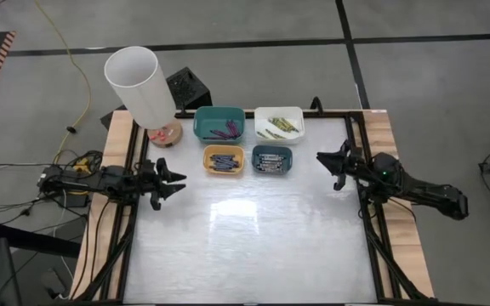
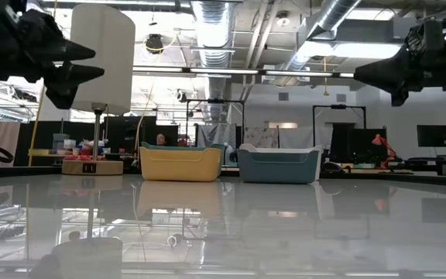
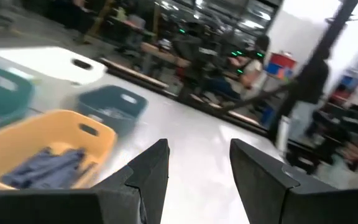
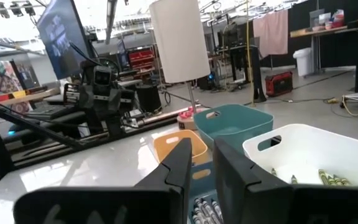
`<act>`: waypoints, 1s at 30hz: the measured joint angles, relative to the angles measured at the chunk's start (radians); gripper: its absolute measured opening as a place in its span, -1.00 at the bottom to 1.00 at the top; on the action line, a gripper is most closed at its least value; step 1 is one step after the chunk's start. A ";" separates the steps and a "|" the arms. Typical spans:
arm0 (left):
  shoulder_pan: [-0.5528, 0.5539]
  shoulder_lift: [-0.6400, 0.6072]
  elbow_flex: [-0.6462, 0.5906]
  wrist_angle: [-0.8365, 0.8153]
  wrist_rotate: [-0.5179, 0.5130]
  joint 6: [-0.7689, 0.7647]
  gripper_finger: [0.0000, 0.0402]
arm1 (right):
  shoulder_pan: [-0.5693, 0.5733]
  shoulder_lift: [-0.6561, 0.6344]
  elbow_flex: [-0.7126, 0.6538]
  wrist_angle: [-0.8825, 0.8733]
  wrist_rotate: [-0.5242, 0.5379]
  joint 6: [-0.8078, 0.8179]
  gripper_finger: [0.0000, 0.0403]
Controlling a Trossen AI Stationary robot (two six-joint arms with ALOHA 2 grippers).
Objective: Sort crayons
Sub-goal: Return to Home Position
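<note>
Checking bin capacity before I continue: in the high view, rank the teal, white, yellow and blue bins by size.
1. Teal bin and white bin: they look alike, so no ranking between them.
2. Yellow bin and blue bin: clearly smaller, and alike too.

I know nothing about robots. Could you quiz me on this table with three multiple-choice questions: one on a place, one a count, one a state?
1. Where are the green crayons?
A. a jar
B. the white bin
C. a drawer
2. How many bins stand on the table?
A. two
B. four
C. six
3. The left gripper and right gripper are:
A. open, empty
B. shut on crayons
C. shut on a cloth
Answers: 1 B, they lie inside its walls. 2 B, the teal bin, white bin, yellow bin and blue bin. 3 A, a bare gap shows between each pair of fingers, at the table's left and right sides.
</note>
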 joint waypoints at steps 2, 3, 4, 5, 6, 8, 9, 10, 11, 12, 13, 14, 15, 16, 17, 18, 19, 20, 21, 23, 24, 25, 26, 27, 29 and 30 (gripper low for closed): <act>0.000 0.000 0.000 0.003 0.021 -0.018 -0.20 | 0.000 0.000 0.000 -0.004 0.000 0.000 -0.62; 0.000 0.000 0.000 0.015 0.016 -0.016 -0.20 | 0.000 0.000 0.000 -0.010 0.000 0.001 -0.62; 0.000 0.000 0.000 0.032 0.008 0.006 -0.20 | 0.000 0.000 0.000 -0.016 0.000 0.001 -0.62; 0.000 0.000 0.000 0.043 -0.002 0.036 -0.20 | 0.000 0.000 0.000 -0.021 0.000 0.000 -0.62; 0.000 -0.001 0.000 0.043 -0.017 0.060 -0.20 | 0.000 0.000 0.000 -0.024 -0.001 0.001 -0.62; 0.000 0.000 0.000 0.034 -0.048 0.090 -0.20 | 0.000 0.000 0.001 -0.029 -0.001 0.001 -0.62; 0.000 0.000 0.000 0.029 -0.054 0.095 -0.20 | 0.000 0.000 0.001 -0.032 -0.001 0.001 -0.62; 0.000 0.000 0.000 0.017 -0.054 0.096 -0.20 | 0.000 0.000 0.001 -0.034 -0.001 0.001 -0.62; 0.000 -0.001 0.000 0.000 -0.045 0.094 -0.20 | 0.000 0.000 0.001 -0.035 -0.001 0.001 -0.62; 0.000 0.000 0.000 -0.017 -0.033 0.092 -0.20 | 0.000 0.000 0.001 -0.035 -0.001 0.001 -0.62; 0.000 0.000 0.000 -0.028 -0.021 0.091 -0.20 | 0.000 0.000 0.001 -0.035 -0.001 0.001 -0.62; 0.000 0.000 0.000 -0.033 -0.012 0.092 -0.20 | 0.000 0.000 0.001 -0.036 -0.001 0.000 -0.62; 0.000 0.000 0.000 -0.033 -0.002 0.098 -0.20 | 0.000 0.000 0.001 -0.037 -0.002 0.001 -0.62; 0.000 0.000 0.000 -0.032 0.005 0.107 -0.20 | 0.000 0.000 0.001 -0.039 -0.002 0.001 -0.62; 0.000 0.000 0.000 -0.033 0.014 0.121 -0.20 | 0.000 0.000 0.001 -0.044 -0.002 0.001 -0.62; 0.000 0.000 0.000 -0.035 0.021 0.131 -0.20 | 0.000 0.000 0.002 -0.051 -0.002 0.001 -0.62; 0.000 0.000 0.000 -0.036 0.025 0.133 -0.20 | 0.000 0.000 0.002 -0.057 -0.004 0.003 -0.62; 0.000 0.000 0.000 -0.036 0.032 0.134 -0.20 | 0.000 0.000 0.002 -0.063 -0.005 0.004 -0.62; 0.000 0.000 0.000 -0.036 0.048 0.135 -0.20 | 0.000 0.000 0.002 -0.069 -0.005 0.004 -0.62; 0.000 0.000 0.000 -0.035 0.092 0.136 -0.20 | 0.000 0.000 0.002 -0.072 -0.005 0.003 -0.62; 0.000 0.000 0.000 -0.035 0.110 0.136 -0.20 | 0.000 0.000 0.002 -0.072 -0.005 0.003 -0.62; 0.000 0.000 0.000 -0.035 0.125 0.136 -0.20 | 0.000 0.000 0.002 -0.071 -0.005 0.003 -0.62; 0.000 0.000 0.000 -0.034 0.134 0.136 -0.20 | 0.000 0.000 0.002 -0.071 -0.005 0.003 -0.62; 0.000 0.000 0.000 -0.030 0.137 0.140 -0.20 | 0.000 0.000 0.002 -0.072 -0.005 0.003 -0.62; 0.000 0.000 0.000 -0.019 0.137 0.160 -0.20 | 0.000 0.000 0.002 -0.074 -0.004 0.003 -0.62; 0.000 0.000 0.000 -0.013 0.135 0.175 -0.20 | 0.000 0.000 0.002 -0.078 -0.005 0.004 -0.62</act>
